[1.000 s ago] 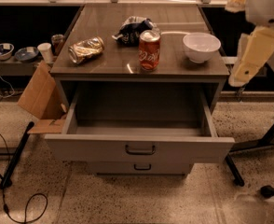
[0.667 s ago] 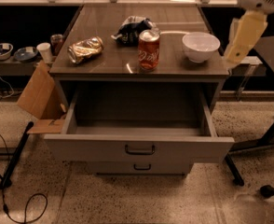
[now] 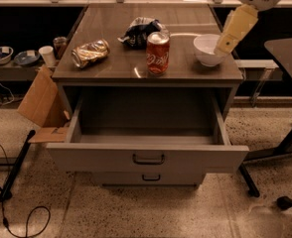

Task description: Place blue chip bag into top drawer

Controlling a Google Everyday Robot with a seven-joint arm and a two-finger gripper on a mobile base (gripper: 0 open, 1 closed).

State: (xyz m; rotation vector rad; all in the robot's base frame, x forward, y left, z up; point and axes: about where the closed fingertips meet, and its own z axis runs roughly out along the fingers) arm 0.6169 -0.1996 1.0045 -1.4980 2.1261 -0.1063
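The blue chip bag [image 3: 138,31] lies crumpled on the cabinet top, toward the back, just behind a red soda can [image 3: 158,52]. The top drawer [image 3: 96,157] is pulled out wide open below the top, and its inside looks empty. My gripper [image 3: 221,47] hangs at the end of the cream arm at the upper right. It is above the right side of the cabinet top, right over a white bowl [image 3: 209,49]. It is well to the right of the bag and holds nothing that I can see.
A crushed gold-brown can [image 3: 90,52] lies on the left of the top. The smaller lower drawer [image 3: 151,178] is closed. A cardboard box [image 3: 39,103] leans at the left, cables lie on the floor, and a black stand leg [image 3: 285,143] is at the right.
My arm has swung to the left, from beside the cabinet's right edge to over the white bowl. The objects on the top and the drawer have not moved.
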